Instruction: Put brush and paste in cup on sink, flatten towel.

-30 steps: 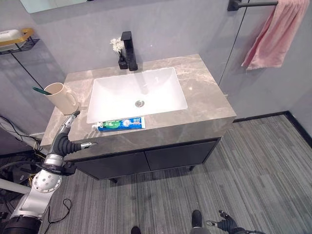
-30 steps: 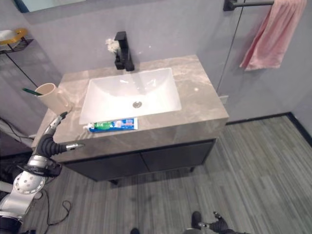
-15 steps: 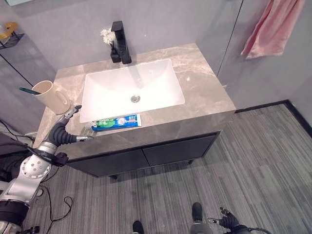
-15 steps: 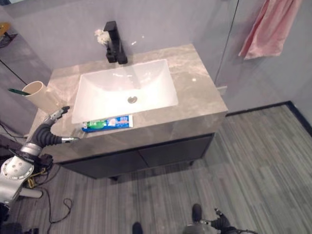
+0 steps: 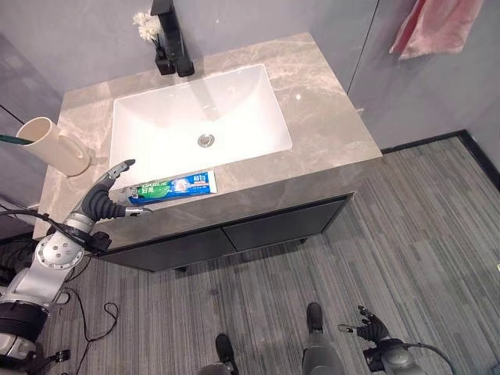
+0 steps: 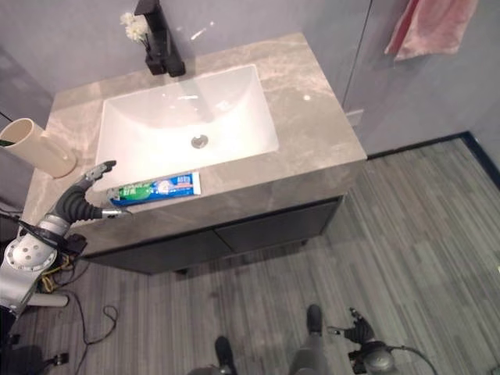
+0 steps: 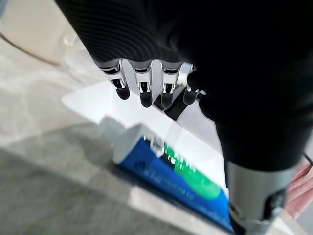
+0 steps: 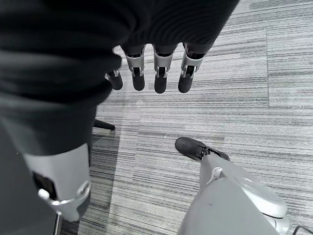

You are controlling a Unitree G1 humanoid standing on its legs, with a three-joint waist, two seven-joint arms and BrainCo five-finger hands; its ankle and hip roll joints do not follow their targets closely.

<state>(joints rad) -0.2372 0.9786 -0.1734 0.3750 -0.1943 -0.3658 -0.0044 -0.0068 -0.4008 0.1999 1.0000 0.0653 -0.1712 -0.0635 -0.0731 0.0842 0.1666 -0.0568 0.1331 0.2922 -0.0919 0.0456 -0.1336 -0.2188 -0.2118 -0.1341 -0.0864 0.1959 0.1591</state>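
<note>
**Q:** Where is the left hand [image 5: 109, 199], and how are its fingers?

**A:** Over the counter's [image 5: 328, 117] front-left edge, fingers straight and spread apart from the thumb, holding nothing. The paste [image 5: 172, 187] lies flat just beside it at 3 o'clock, cap end toward the hand, between the basin's [image 5: 195, 117] front rim and the counter edge. The wrist view shows the fingertips [image 7: 142, 100] hovering above the cap end, not touching.

**Q:** How will the paste handle?

**A:** Likely light, soft and smooth-skinned; a squeeze at mid-body may dent it or let it slip. The stiffer shoulder by the cap looks the better hold, thumb on one side and fingers on the other.

**Q:** And the rest of the task?

**A:** The cup [image 5: 51, 146] stands at 11 o'clock from the hand, near the counter's left end, a dark-green brush [image 5: 9, 140] handle poking from its mouth. The pink towel [image 5: 433, 23] hangs bunched on the wall at 1 o'clock, well apart.

**Q:** Anything in the way?

**A:** Little. The tap [image 5: 173, 39] and a sprig of white flowers [image 5: 144, 25] sit behind the basin at 12 o'clock. The cup looks easy to tip. The right hand [image 5: 367, 328] hangs low over the floor, fingers loosely straight.
</note>
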